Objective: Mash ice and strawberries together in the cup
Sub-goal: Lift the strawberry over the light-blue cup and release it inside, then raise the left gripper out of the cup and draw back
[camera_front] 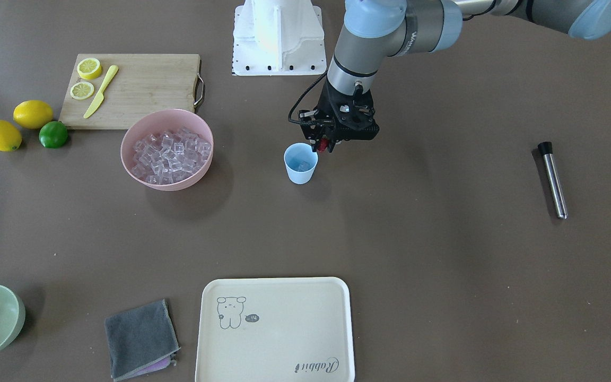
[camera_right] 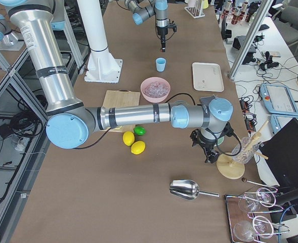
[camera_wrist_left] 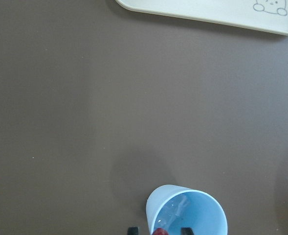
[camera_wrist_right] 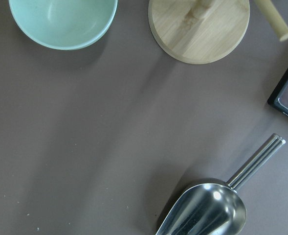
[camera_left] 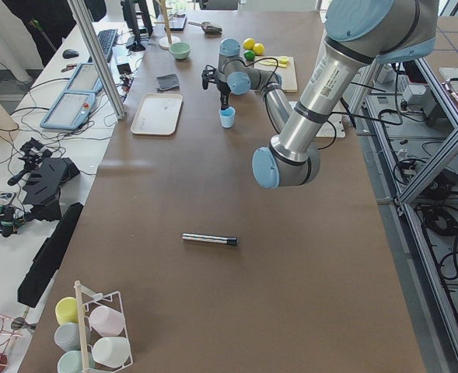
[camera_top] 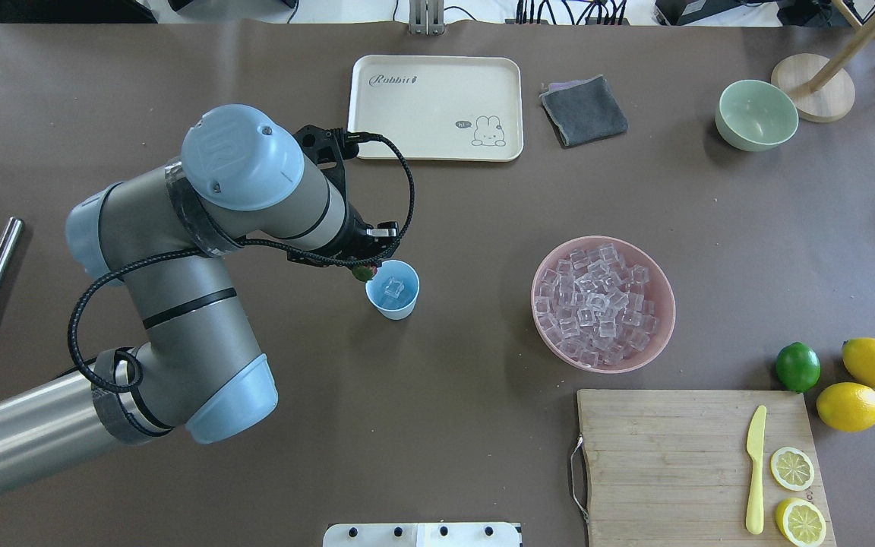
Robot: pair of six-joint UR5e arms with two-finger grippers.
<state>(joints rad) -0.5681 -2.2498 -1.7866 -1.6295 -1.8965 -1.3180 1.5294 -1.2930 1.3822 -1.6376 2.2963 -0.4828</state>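
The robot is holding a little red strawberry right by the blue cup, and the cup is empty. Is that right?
Not quite. The cup is not empty: the overhead exterior view shows ice inside it. The rest is right: the left gripper holds the strawberry right by the cup's rim.

Both arms look alike on my feeds: left arm [camera_top: 179,304] and right arm [camera_right: 133,115] are silver-grey tubes w/ rounded pale-blue joint caps [camera_top: 242,156]; I see a UR logo [camera_top: 217,144] embossed on one. Black braided cable [camera_top: 73,327] loops along the left arm to the black left gripper [camera_front: 323,147]. White pedestal base [camera_front: 276,32], black screws [camera_front: 269,68] along its edge.
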